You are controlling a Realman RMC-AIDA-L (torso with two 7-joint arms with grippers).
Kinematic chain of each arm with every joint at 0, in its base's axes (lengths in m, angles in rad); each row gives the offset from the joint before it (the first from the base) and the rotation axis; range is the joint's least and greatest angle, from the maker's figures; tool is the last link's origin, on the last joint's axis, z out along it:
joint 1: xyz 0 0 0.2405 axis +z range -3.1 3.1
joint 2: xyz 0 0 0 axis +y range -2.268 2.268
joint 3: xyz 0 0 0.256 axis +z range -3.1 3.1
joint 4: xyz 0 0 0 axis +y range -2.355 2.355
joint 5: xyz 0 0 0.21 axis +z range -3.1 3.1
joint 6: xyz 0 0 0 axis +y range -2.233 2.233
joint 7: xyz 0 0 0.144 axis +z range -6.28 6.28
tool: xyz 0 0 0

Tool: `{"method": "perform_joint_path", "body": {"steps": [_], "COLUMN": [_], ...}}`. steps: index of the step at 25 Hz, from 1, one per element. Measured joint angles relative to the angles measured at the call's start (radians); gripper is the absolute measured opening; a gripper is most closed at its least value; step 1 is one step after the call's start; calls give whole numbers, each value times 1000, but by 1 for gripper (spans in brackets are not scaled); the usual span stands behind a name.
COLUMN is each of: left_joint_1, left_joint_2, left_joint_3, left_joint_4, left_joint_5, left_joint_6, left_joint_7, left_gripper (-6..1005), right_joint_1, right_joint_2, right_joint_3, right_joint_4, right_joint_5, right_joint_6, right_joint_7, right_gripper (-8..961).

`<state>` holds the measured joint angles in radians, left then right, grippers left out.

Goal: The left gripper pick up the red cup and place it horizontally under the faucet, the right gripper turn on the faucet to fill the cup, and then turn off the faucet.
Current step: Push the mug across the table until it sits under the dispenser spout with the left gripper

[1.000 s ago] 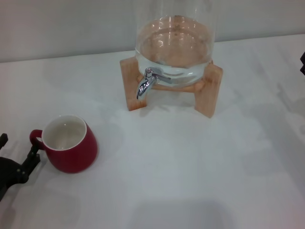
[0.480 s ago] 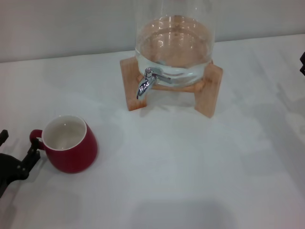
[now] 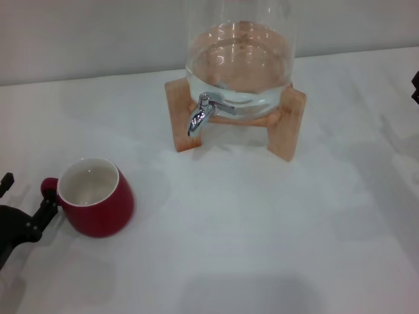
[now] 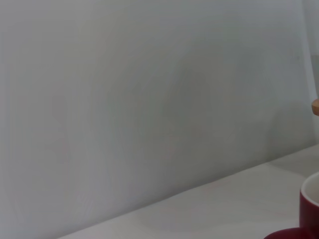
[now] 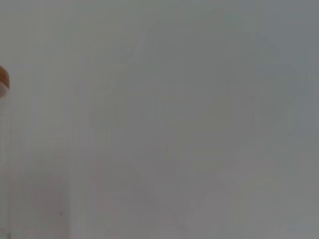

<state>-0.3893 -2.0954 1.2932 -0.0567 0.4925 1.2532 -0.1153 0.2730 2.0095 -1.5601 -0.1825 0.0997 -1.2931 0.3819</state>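
Tabletop (image 3: pixel 262 229): plain white, filling most of the head view, backed by a pale grey wall (image 3: pixel 85 39); glass dispenser (image 3: pixel 239 52) on wooden stand (image 3: pixel 287 124) at upper centre, chrome faucet (image 3: pixel 200 112) pointing down. Red cup (image 3: pixel 95 196): upright at lower left, handle toward the frame's left edge. Left gripper (image 3: pixel 25 204): at the left edge, fingers spread, one fingertip at the handle; right gripper (image 3: pixel 416 88): a sliver at the right edge, finger state cannot be told.
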Motion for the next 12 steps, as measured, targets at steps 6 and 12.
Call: {"method": "perform_joint_path", "body": {"steps": [6,12], "left_joint_1": [-1,-5], "left_joint_2": [0,0], "left_joint_3": [0,0], "left_joint_4": [0,0], "left_joint_5": [0,0], "left_joint_6": [0,-17], "left_joint_7": [0,-1], "left_gripper": [767,766], "right_joint_1": [0,0], "right_joint_2": [0,0], "right_joint_3": [0,0], "right_joint_4": [0,0], "right_joint_5": [0,0], "right_joint_6": [0,-1], "right_joint_7": [0,0], "right_gripper": [871,871]}}
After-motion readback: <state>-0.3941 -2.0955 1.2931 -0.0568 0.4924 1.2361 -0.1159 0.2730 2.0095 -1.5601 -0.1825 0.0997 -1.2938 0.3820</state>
